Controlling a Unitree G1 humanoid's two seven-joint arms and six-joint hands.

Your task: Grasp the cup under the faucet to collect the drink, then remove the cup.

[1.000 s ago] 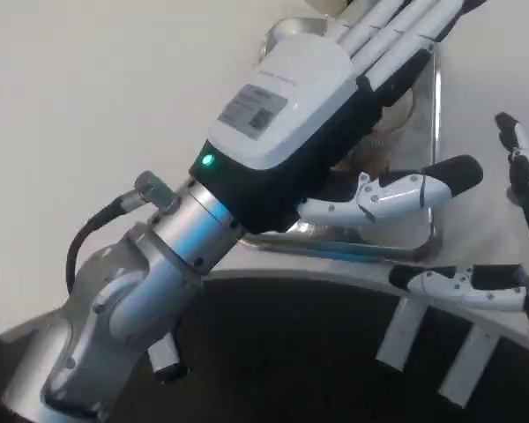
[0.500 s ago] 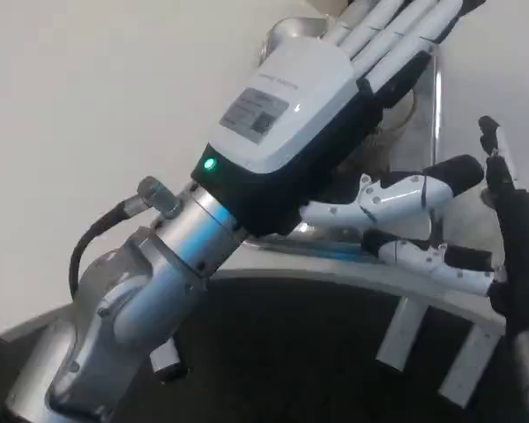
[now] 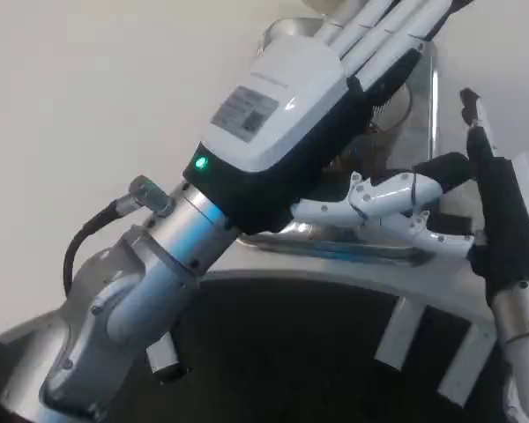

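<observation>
The left forearm (image 3: 150, 291) is seen rising from the lower left, a green light lit at its wrist. The left hand (image 3: 291, 115) is stretched over a metal tray (image 3: 428, 189) on the white table (image 3: 88, 97), fingers (image 3: 383, 31) extended toward the top edge and thumb (image 3: 397, 189) held out to the side; whether anything is held cannot be told. A glimpse of what may be the cup (image 3: 392, 106) is seen beneath those fingers, above the tray. The right hand (image 3: 494, 220) is placed at the right edge, near the tray, its grip not discernible.
</observation>
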